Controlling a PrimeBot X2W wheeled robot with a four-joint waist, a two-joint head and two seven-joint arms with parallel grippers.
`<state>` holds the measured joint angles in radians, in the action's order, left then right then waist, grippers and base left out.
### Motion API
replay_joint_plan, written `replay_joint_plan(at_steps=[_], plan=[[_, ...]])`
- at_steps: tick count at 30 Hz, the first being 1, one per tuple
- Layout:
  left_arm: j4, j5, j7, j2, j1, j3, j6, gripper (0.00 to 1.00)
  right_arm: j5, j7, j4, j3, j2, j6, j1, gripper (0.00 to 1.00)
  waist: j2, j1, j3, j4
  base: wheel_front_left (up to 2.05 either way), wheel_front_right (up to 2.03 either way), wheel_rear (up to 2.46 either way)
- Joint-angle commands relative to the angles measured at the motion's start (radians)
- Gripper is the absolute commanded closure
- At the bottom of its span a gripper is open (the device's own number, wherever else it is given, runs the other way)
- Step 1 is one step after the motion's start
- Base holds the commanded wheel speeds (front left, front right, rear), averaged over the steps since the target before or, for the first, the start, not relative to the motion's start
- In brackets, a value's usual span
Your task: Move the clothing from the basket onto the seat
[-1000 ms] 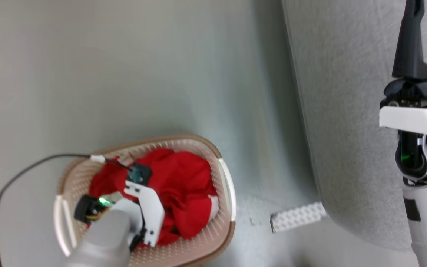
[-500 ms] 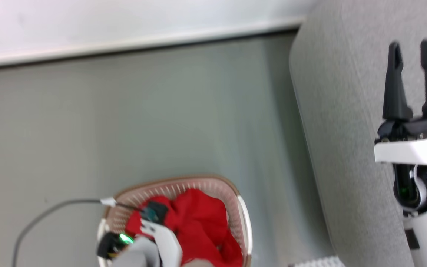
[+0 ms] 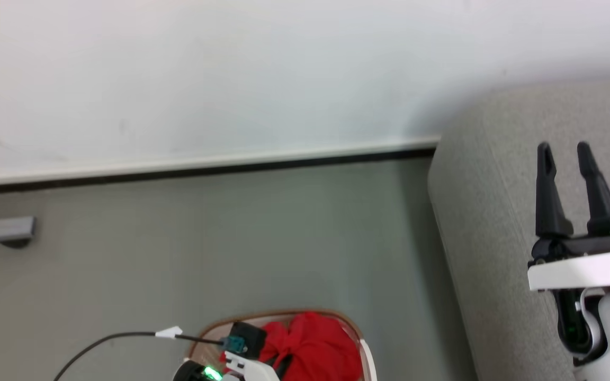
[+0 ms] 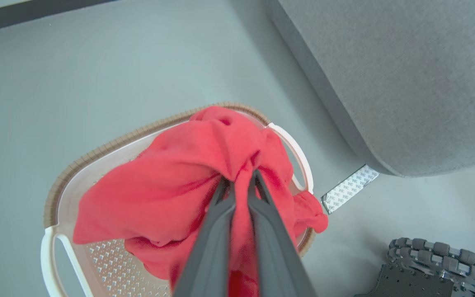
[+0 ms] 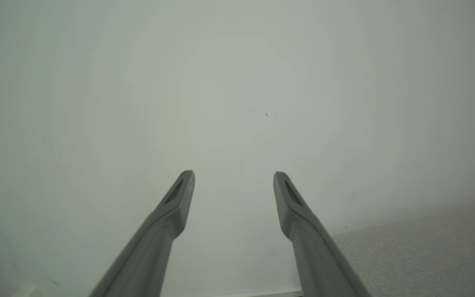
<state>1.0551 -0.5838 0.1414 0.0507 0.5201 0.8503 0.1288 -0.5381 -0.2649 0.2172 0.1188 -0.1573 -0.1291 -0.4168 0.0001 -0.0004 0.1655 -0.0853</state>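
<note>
My left gripper [image 4: 239,177] is shut on a bunch of the red clothing [image 4: 188,165], which hangs lifted above the cream-pink basket [image 4: 76,165] with part draped over its right rim. In the head view the clothing [image 3: 313,344] and the basket's brown rim [image 3: 284,315] sit at the bottom edge, with my left wrist beside them. The grey seat [image 3: 495,211] fills the right side; it lies right of the basket in the left wrist view, seat [image 4: 386,74]. My right gripper [image 3: 564,151] is open over the seat, holding nothing, right gripper [image 5: 233,177] facing the pale wall.
A white wall with a dark baseboard [image 3: 204,169] runs behind the grey floor. A black cable [image 3: 109,338] leads to my left wrist. A white studded strip [image 4: 351,187] lies on the floor by the seat's corner. A wheel of my base [image 4: 435,264] is at lower right.
The head camera has tilted up, so basket and seat slid down the picture and the wall came in. The red clothing now stands higher out of the basket in my left gripper.
</note>
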Motion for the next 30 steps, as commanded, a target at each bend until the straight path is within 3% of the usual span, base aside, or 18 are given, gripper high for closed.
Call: replay_joint_plan(at_steps=[1, 10, 14, 30], plan=[[-0.01, -0.009, 0.01, 0.011, -0.017, 0.006, 0.003, 1.0, -0.005, 0.001, 0.004, -0.002, -0.004, -0.003, 0.022, 0.0, -0.0001, 0.0004, -0.043, 0.02, 0.0, 0.0, 0.0], [-0.105, -0.056, 0.091, 0.045, -0.027, 0.01, 0.003, 1.0, -0.025, 0.001, 0.026, 0.011, 0.006, -0.003, 0.101, 0.0, -0.0001, 0.0004, -0.127, 0.032, 0.0, 0.0, 0.0], [-0.163, -0.05, 0.111, 0.059, -0.025, -0.003, -0.017, 1.0, -0.029, 0.001, 0.035, 0.02, 0.01, -0.003, 0.132, 0.0, -0.0001, 0.0004, -0.153, 0.035, 0.0, 0.0, 0.0], [-0.63, -0.051, 0.09, 0.195, -0.046, -0.082, -0.14, 1.0, -0.027, 0.001, 0.035, 0.021, 0.026, -0.003, 0.199, 0.0, -0.0001, 0.0004, -0.184, 0.05, 0.0, 0.0, 0.0]])
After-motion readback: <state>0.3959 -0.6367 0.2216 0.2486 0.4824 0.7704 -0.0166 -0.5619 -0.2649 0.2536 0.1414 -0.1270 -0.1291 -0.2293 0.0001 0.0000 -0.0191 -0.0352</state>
